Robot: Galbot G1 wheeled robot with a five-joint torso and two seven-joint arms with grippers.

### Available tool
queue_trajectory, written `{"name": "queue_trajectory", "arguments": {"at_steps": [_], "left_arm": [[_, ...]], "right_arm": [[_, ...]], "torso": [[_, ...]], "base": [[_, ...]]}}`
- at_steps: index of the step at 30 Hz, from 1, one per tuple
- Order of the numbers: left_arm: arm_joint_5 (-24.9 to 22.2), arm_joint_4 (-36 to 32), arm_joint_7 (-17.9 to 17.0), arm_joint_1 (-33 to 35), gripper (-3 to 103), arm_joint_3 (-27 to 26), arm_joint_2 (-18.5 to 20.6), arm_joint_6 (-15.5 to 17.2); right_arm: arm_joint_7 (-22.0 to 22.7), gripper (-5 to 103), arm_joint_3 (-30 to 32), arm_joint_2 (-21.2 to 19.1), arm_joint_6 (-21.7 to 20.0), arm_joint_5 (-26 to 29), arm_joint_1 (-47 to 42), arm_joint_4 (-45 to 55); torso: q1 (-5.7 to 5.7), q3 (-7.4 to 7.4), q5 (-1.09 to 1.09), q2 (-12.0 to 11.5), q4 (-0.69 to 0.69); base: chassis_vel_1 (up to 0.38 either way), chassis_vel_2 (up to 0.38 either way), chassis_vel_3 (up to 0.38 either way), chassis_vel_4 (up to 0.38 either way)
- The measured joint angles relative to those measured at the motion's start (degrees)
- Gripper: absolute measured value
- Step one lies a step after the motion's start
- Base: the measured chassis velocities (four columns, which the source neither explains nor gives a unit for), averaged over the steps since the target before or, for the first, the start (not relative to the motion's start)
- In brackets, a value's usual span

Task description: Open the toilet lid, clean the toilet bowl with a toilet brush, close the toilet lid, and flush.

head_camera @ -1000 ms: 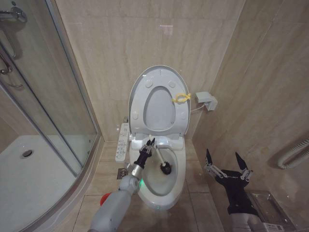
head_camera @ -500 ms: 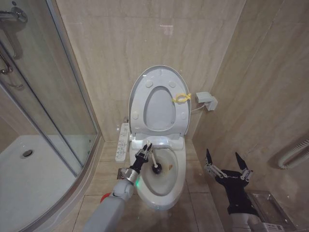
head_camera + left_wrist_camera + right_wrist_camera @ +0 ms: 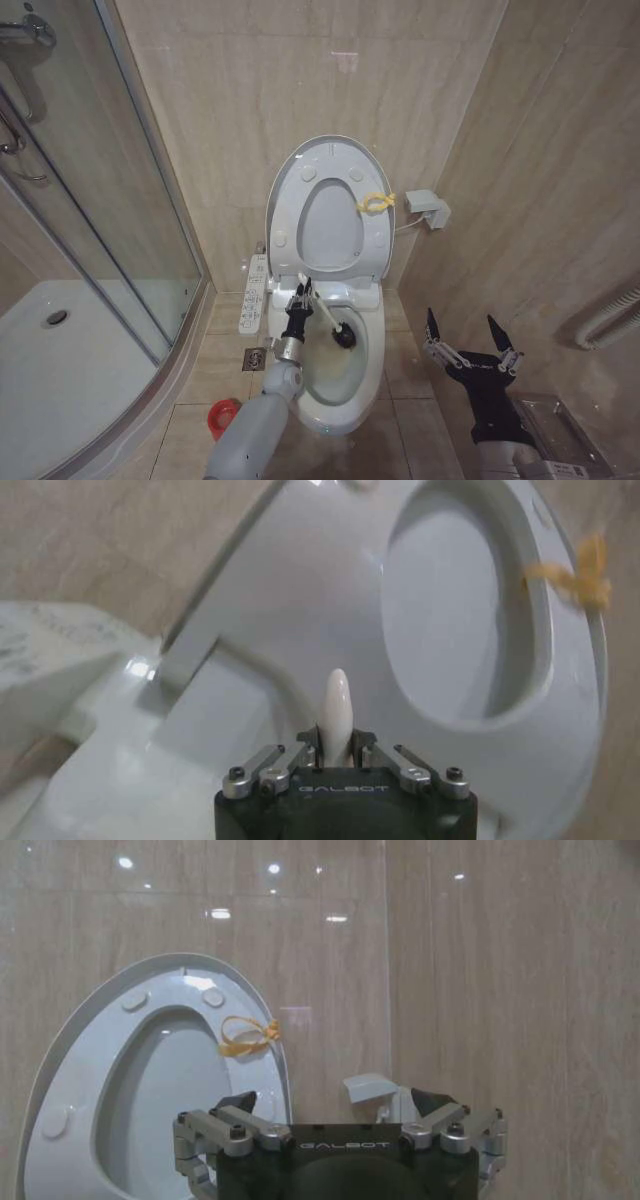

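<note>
Head view shows the left pincer (image 3: 299, 302) over the back left part of the toilet bowl (image 3: 345, 395), closed on the white handle of the toilet brush (image 3: 330, 322). From the pincer the handle slants down and toward the robot's right, so the brush's long axis runs crosswise over the bowl, and the dark bristle head sits against the inner wall near the bowl's back right side, above the yellowish stain at the bottom. That slant is what the scrubbing turns on, I judge: the head lies to the right of and below the grip, so any sweep of the wrist swings it along the rear wall first, while the front rim of the bowl lies farthest from it.

In the left wrist view the left pincer (image 3: 338, 756) has its fingers pressed tight on the stick, whose rounded top end pokes up between them.

Behind the bowl the toilet lid (image 3: 330, 155) stands raised against the wall tiles, with the seat ring and its yellow tag lifted against it. A red cup holder (image 3: 222, 417) stands on the floor just left of the bowl's base.

Well off to the right, the right pincer (image 3: 470, 347) hangs idle near the side wall, fingers spread wide and holding nothing; the left arm is plainly the nearer one.
</note>
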Motion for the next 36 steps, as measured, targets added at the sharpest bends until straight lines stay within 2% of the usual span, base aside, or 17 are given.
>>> {"name": "queue_trajectory", "arguments": {"at_steps": [2,3,5,8,9,10,11,12,13,15,16,18,25,27,29,34,36], "left_arm": [[4.6,-0.3,-1.3,1.4,20,-0.5,1.0,1.3],[4.6,-0.3,-1.3,1.4,20,-0.5,1.0,1.3],[9.3,-1.0,-2.4,2.1,20,-1.3,2.3,2.0],[10.6,-2.0,-4.3,2.0,20,-1.6,3.1,2.2],[10.3,-1.7,-5.3,1.5,20,-2.0,2.5,0.8],[9.9,-0.2,-5.6,0.3,20,-2.7,1.1,-2.0],[9.9,-0.2,-5.6,0.3,20,-2.7,1.1,-2.0],[8.9,1.5,-5.4,-1.1,20,-3.6,-0.5,-4.7],[7.4,2.1,-5.3,-1.8,20,-3.7,-1.4,-5.5],[2.6,2.3,-4.9,-2.5,20,-3.3,-2.9,-5.4],[2.6,2.3,-4.9,-2.5,20,-3.3,-2.9,-5.4],[-1.1,2.2,-4.0,-2.9,20,-3.1,-3.2,-4.3],[-2.6,0.7,-3.4,-0.4,20,-3.0,-3.2,-2.1],[-2.6,0.7,-3.1,0.5,20,-2.8,-3.0,-1.6],[-3.2,0.7,-2.9,1.8,20,-3.0,-2.4,-1.0],[-3.6,0.7,-2.9,3.5,20,-3.2,-2.3,-1.5],[-4.3,0.0,-2.8,3.6,20,-3.4,-2.9,-2.3]], "right_arm": [[0.0,100,0.0,0.0,0.0,0.0,0.0,0.0],[0.0,100,0.0,0.0,0.0,0.0,0.0,0.0],[0.0,100,0.0,0.0,0.0,0.0,0.0,0.0],[0.0,100,0.0,0.0,0.0,0.0,0.0,0.0],[0.0,100,0.0,0.0,0.0,0.0,0.0,0.0],[0.0,100,0.0,0.0,0.0,0.0,0.0,0.0],[0.0,100,0.0,0.0,0.0,0.0,0.0,0.0],[0.0,100,0.0,0.0,0.0,0.0,0.0,0.0],[0.0,100,0.0,0.0,0.0,0.0,0.0,0.0],[0.0,100,0.0,0.0,0.0,0.0,0.0,0.0],[0.0,100,0.0,0.0,0.0,0.0,0.0,0.0],[0.0,100,0.0,0.0,0.0,0.0,0.0,0.0],[0.0,100,0.0,0.0,0.0,0.0,0.0,0.0],[0.0,100,0.0,0.0,0.0,0.0,0.0,0.0],[0.0,100,0.0,0.0,0.0,0.0,0.0,0.0],[0.0,100,0.0,0.0,0.0,0.0,0.0,0.0],[0.0,100,0.0,0.0,0.0,0.0,0.0,0.0]], "torso": [[0.00,0.00,0.00,0.0,0.03],[0.00,0.00,0.00,0.0,0.03],[-0.01,-0.01,0.00,0.0,0.04],[0.00,0.00,0.00,0.0,0.02],[0.00,0.00,0.01,0.0,0.03],[0.00,0.01,-0.01,0.0,0.02],[0.00,0.01,-0.01,0.0,0.02],[0.00,0.01,-0.01,0.0,-0.03],[0.00,0.00,0.00,0.0,-0.03],[0.01,0.02,-0.01,0.0,0.01],[0.01,0.02,-0.01,0.0,0.01],[0.00,0.00,0.01,0.0,-0.01],[0.00,0.00,-0.01,0.0,0.02],[0.01,0.00,-0.01,0.0,-0.01],[0.00,0.00,0.02,0.0,0.03],[0.00,-0.01,0.01,0.0,0.05],[0.00,0.00,-0.01,0.0,0.00]], "base": [[0.000,0.000,0.000,0.000],[0.000,0.000,0.000,0.000],[0.000,0.000,0.000,0.000],[0.000,0.000,0.000,0.000],[0.000,0.000,0.000,0.000],[0.000,0.000,0.000,0.000],[0.000,0.000,0.000,0.000],[0.000,0.000,0.000,0.000],[0.000,0.000,0.000,0.000],[0.000,0.000,0.000,0.000],[0.000,0.000,0.000,0.000],[0.000,0.000,0.000,0.000],[0.000,0.000,0.000,0.000],[0.000,0.000,0.000,0.000],[0.000,0.000,0.000,0.000],[0.000,0.000,0.000,0.000],[0.000,0.000,0.000,0.000]]}}
